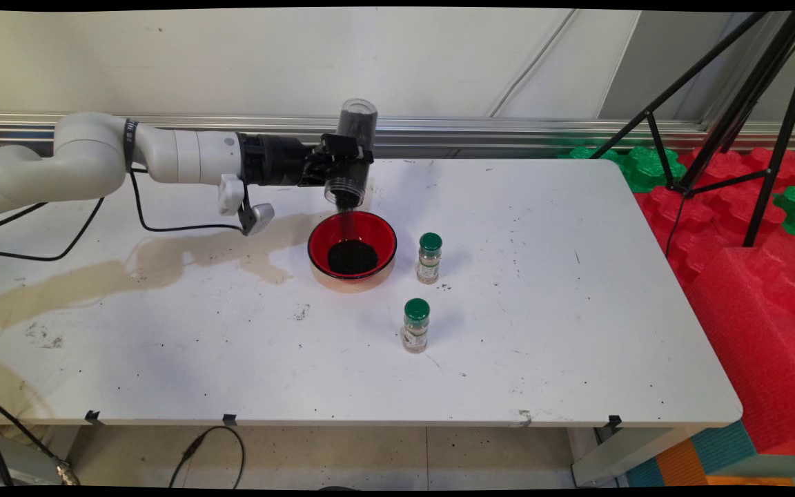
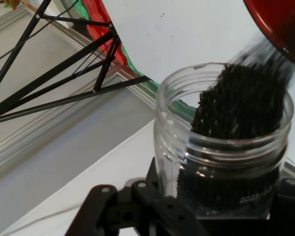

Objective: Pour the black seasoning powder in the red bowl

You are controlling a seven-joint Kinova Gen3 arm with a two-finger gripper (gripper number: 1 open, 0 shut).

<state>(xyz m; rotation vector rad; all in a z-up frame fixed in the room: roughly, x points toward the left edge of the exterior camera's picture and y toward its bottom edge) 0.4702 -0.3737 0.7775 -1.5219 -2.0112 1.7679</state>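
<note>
Pincer (image 1: 346,168) squeezed round middle of clear jar (image 1: 352,153), tipped mouth-down over red bowl (image 1: 352,244). Black grains (image 2: 241,105) poured out, piled in bowl. Jar looked light, hard, slippery; middle seemed best place to hold. Two green-capped bottles (image 1: 429,257) stood near bowl on white table (image 1: 577,331).

White arm (image 1: 94,155), black pincer (image 1: 349,169), cables (image 1: 142,214)

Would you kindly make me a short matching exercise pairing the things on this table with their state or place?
Things:
1. clear jar
2. red bowl
3. near green-capped bottle
4. far green-capped bottle

States:
a. stands right beside the bowl
b. tipped mouth-down in the gripper
c. stands alone toward the table's near edge
d. holds a dark heap

Pairs: 1-b, 2-d, 3-c, 4-a
</note>
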